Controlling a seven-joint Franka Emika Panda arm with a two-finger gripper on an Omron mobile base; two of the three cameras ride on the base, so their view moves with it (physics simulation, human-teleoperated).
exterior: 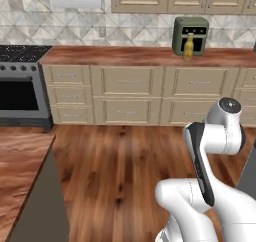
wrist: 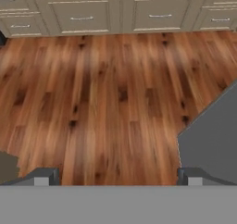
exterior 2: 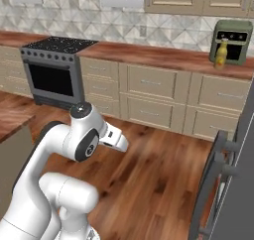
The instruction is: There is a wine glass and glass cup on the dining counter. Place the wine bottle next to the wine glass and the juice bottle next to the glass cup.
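The juice bottle (exterior: 188, 47) (exterior 2: 221, 54), yellow with a tapering neck, stands upright on the far wall counter (exterior: 125, 55), just in front of an olive-green appliance (exterior: 191, 32). A corner of the reddish-brown dining counter (exterior: 20, 156) (exterior 2: 11, 119) lies at the near left. My gripper (wrist: 118, 177) is open with nothing between its fingertips (wrist: 46, 177). It hangs over the wooden floor, facing the beige drawers, well short of the bottle. The wine bottle, wine glass and glass cup are out of view.
A stove (exterior: 20, 86) (exterior 2: 54, 70) stands at the left end of the wall counter. A tall grey appliance with handles (exterior 2: 223, 184) rises close on the right, and its grey side (wrist: 213, 144) is near the gripper. Open floor (exterior: 125, 161) separates me from the cabinets.
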